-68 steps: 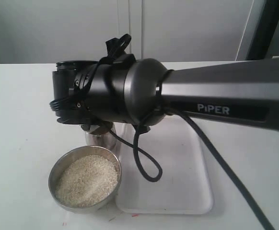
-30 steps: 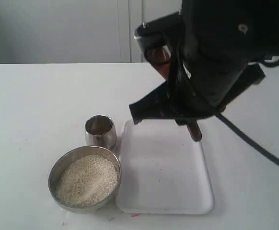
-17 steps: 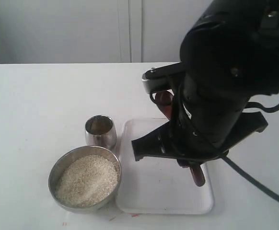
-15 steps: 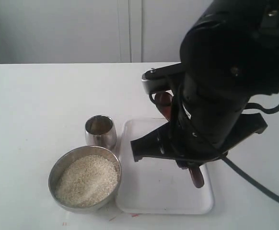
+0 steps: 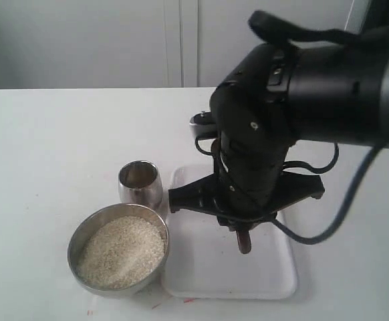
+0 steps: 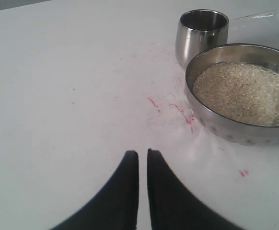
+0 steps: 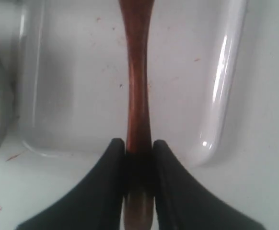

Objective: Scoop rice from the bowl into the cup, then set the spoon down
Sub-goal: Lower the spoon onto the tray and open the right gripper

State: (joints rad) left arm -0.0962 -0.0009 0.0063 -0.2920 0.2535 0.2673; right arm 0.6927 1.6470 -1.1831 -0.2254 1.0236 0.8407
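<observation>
Reading right gripper (image 7: 138, 146) as clamped on the spoon (image 7: 137, 86): handle pinched between both fingers, with a short stub poking out past them on the camera side. Seeing the handle run straight out over the white tray (image 7: 220, 96), roughly along its length, head cut off by the frame edge in the right wrist view. Can't tell whether spoon touches the tray floor or hangs just above it. In the exterior view, catching only a short reddish-brown end of it below the black right arm (image 5: 261, 154), over the tray's middle. Reading left gripper (image 6: 140, 155) as closed down to a thin slit, gripping nothing, sitting over bare table (image 6: 58, 96), well apart from the bowl (image 6: 226, 129). Finding the rice (image 6: 240, 91) heaped in bowl, filling most of it, pale and granular. Placing the cup (image 6: 197, 38) upright just beside bowl on the far side, too close to call touching or not. Cup looks empty; interior shiny steel. Placing tray right next to bowl on its right in the exterior view, edge against or almost against it. Noting faint red marks (image 6: 178, 108) on table near bowl.
</observation>
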